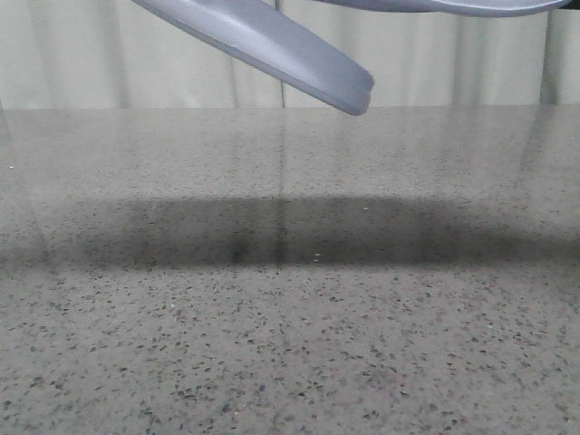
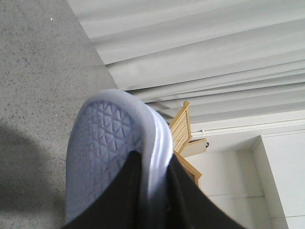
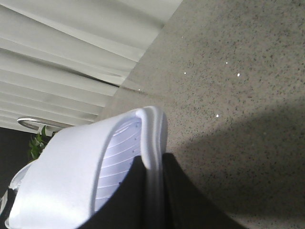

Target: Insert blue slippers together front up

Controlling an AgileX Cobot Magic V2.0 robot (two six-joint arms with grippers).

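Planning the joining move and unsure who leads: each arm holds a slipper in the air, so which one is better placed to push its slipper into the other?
Probably left: the left gripper clamps its slipper, which slants low with its tip free; the right gripper clamps the other slipper, barely in frame.

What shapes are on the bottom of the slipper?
Little raised triangles cover the slipper's sole, seen best in the left wrist view.

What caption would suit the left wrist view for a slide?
Left gripper shut on the edge of a blue slipper, its patterned sole facing the camera, above the speckled table.
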